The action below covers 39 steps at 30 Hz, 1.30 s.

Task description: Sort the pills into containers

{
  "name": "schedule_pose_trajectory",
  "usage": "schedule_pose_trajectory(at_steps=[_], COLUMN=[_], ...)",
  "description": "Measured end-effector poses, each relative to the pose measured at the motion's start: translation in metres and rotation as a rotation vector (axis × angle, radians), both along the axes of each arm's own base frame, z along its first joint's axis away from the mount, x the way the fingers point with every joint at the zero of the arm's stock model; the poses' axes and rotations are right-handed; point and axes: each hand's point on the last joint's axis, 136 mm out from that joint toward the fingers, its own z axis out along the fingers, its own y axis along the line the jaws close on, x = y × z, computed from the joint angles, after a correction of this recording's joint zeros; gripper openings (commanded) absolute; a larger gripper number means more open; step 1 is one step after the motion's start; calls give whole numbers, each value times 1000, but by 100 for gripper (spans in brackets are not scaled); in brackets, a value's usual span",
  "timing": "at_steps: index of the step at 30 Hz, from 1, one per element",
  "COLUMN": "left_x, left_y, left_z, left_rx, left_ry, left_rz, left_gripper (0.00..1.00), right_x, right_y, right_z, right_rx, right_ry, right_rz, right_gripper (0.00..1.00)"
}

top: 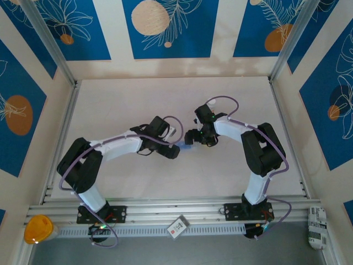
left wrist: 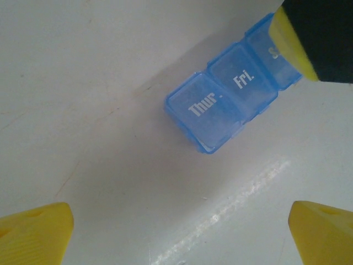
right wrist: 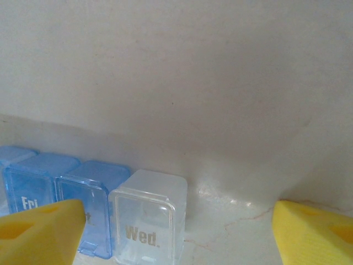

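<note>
"When the bench [top: 165,105] was inspected, where did the pill box [left wrist: 220,110] lie?" the supervisor asked.

"About the middle of the bench, well away from every edge, flat on its base between the two grippers. A clear box [right wrist: 148,221] stood close against one end of it. Whether the two were joined I could not tell."

"How did it lie to the fingers?"

"It lay ahead of the left gripper [left wrist: 180,221], beyond the fingertips and not between them. Its long axis ran slantwise away from that gripper toward the right gripper [right wrist: 179,215], one finger of which hung over the far end compartment. In the right wrist view the blue strip sat low at the left of the picture, beside one finger, with the clear box nearer the gap. I judged the right arm to be the nearer."

"State of the fingers?"

"Both pairs stood spread wide and released, with nothing grasped."

"Any writing?"

"White lettering on the blue lids: 'Thur.' and 'Fri.', then an 'S' partly covered. The clear box read 'Wed.' in tan letters. A white tag [top: 177,226] at the near edge bore marks too small to read. An orange bottle [top: 37,229] stood at the near left corner, apart from both arms."
</note>
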Motion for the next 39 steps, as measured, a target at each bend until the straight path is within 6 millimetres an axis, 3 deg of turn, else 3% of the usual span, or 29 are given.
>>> schedule_pose_trajectory(at_steps=[14, 28, 34, 39], left_x=[14, 60, 79, 86], left_y=[4, 9, 7, 7], left_z=[-24, 4, 5, -5], left_rx=[47, -8, -16, -4], left_ry=[1, -72, -82, -68], left_rz=[32, 111, 133, 141], left_gripper=[100, 100, 100, 100], right_x=[0, 0, 0, -1], right_y=[1, 2, 2, 2], right_z=[0, -1, -1, -2], right_rx=[-2, -1, 0, 2], right_ry=[-3, -6, -5, -5], right_rz=[1, 1, -2, -5], right_gripper=[87, 86, 86, 86])
